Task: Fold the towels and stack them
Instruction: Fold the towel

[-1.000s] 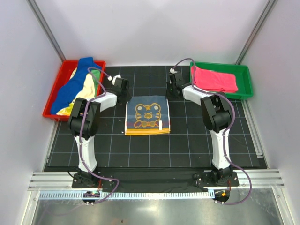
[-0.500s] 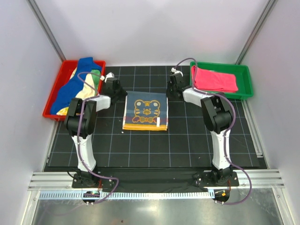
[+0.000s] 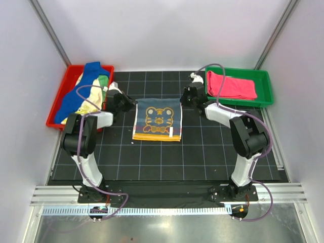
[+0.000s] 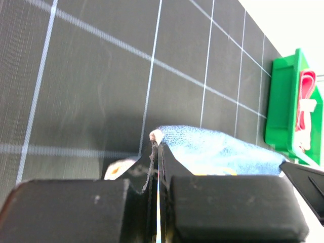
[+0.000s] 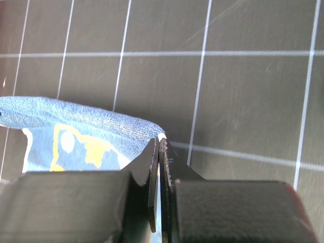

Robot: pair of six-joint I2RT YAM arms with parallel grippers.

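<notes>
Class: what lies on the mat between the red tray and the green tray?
The tiger towel, its far corners gripped by the left pincer and right pincer; the top view shows it.

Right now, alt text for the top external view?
The left claw and right claw each pinch a far corner of the tiger towel on the black grid mat. Red tray of jumbled towels far left; green tray with a pink towel far right.
</notes>
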